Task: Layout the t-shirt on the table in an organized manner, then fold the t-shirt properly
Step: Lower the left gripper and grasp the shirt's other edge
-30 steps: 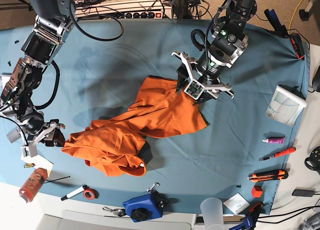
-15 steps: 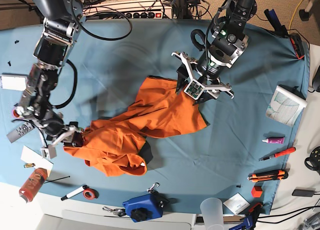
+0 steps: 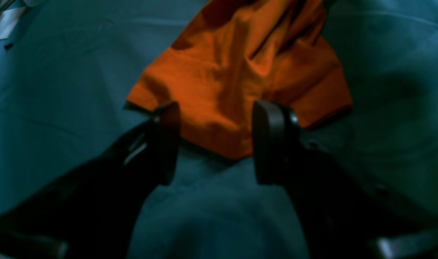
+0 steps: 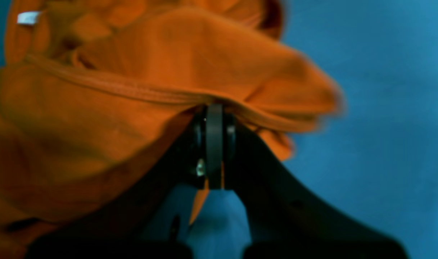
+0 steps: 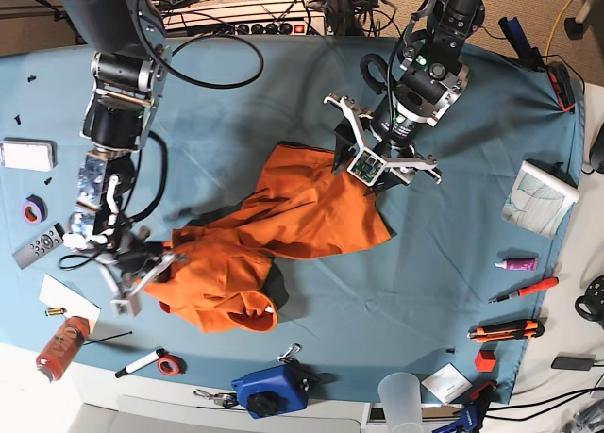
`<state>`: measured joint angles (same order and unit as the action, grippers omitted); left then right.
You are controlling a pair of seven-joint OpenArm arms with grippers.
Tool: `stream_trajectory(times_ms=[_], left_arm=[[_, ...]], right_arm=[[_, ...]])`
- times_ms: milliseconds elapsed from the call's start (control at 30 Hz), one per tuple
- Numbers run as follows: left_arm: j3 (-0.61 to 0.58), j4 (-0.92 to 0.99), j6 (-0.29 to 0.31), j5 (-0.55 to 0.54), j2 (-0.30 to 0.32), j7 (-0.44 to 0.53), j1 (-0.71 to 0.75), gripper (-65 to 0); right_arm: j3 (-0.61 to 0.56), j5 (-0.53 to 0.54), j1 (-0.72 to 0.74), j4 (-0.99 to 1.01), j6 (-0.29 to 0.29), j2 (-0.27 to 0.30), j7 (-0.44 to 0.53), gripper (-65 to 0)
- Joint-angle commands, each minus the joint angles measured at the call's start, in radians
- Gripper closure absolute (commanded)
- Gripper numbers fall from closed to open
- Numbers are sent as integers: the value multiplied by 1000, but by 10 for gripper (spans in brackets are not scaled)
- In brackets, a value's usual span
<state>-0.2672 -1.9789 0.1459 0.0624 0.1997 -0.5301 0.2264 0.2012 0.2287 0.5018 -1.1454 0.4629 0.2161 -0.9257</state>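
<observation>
Right fingers are clamped tight on a hemmed edge of the shirt at its bunched near-left end. Left fingers stand half open, gripping nothing, hovering at the shirt's far hem corner. The shirt lies crumpled diagonally mid-bench, bare teal cloth open on its far side, tools crowding the near edge.

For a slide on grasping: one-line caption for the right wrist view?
Right gripper shut on a hem of the crumpled bright orange cotton t-shirt above the teal-blue cloth-covered table.
</observation>
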Motion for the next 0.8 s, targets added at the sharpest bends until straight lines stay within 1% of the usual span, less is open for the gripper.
stream_trajectory(times_ms=[0, 100, 267, 300, 367, 500, 533, 600, 733, 767], left_arm=[[1, -17, -4, -3, 0, 23, -8, -326], [1, -17, 1, -6, 0, 27, -14, -326], [1, 16, 97, -13, 1, 39, -73, -326], [1, 40, 112, -13, 1, 43, -101, -326], [1, 110, 123, -14, 0, 46, -175, -326], [1, 301, 137, -14, 1, 39, -346, -326], [1, 351, 148, -22, 1, 24, -391, -326], [1, 440, 176, -80, 3, -17, -477, -326], [1, 621, 288, -215, 3, -141, -631, -326], [1, 665, 301, -229, 3, -165, -661, -326]], right_arm=[[17, 14, 48, -53, 0, 16, 40, 0], [91, 19, 57, -146, 1, 17, 43, 0], [212, 35, 74, -177, 6, 17, 12, 0], [225, 44, 71, -176, 14, 17, 2, 0], [234, 51, 64, -176, 27, 17, -1, 0], [232, 46, 47, -176, 27, 17, 0, 0], [232, 46, 42, -176, 27, 17, 3, 0], [232, 39, 35, -176, 27, 17, 7, 0], [232, 32, 24, -176, 27, 17, 5, 0], [232, 31, 24, -176, 27, 17, 2, 0]])
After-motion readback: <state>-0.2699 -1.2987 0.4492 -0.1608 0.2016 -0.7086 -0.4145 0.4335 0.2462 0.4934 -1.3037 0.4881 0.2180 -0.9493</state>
